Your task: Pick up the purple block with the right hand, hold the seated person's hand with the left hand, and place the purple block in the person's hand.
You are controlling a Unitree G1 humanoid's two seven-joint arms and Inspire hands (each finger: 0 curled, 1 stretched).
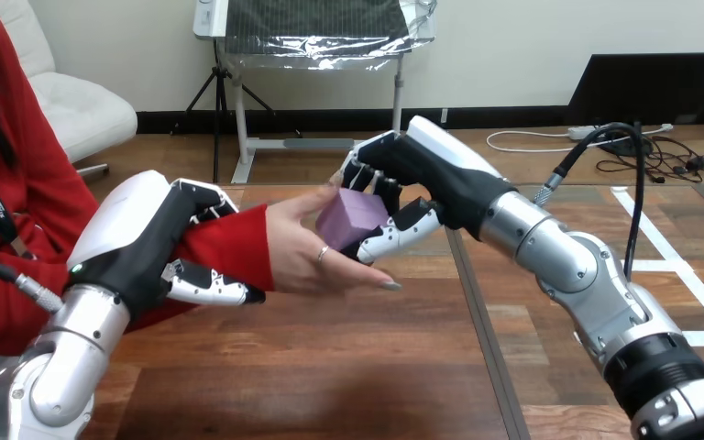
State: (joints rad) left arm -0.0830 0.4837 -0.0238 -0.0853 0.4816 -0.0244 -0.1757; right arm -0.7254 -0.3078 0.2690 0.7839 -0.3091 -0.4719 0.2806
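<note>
Right hand [440, 174] pinching matte purple block [350, 218] at person's hand [301, 249], left hand [137, 243] clasping red-sleeved wrist [231, 246]

A wooden table [330, 367] of dark reddish planks fills the foreground, with a dark seam [481, 312] running front to back and white tape lines [662, 246] across its right part. Beyond it lies a wooden floor [532, 158] that meets a white wall [513, 37] above a black baseboard [330, 119]. A white padded chair [78, 105] stands at the far left. Near the wall are a black tripod [215, 101], a white stand [243, 137] carrying a foil-edged panel [330, 23], a black board [651, 87] against the wall, and a power strip [587, 133] with cables [678, 163] on the floor.
</note>
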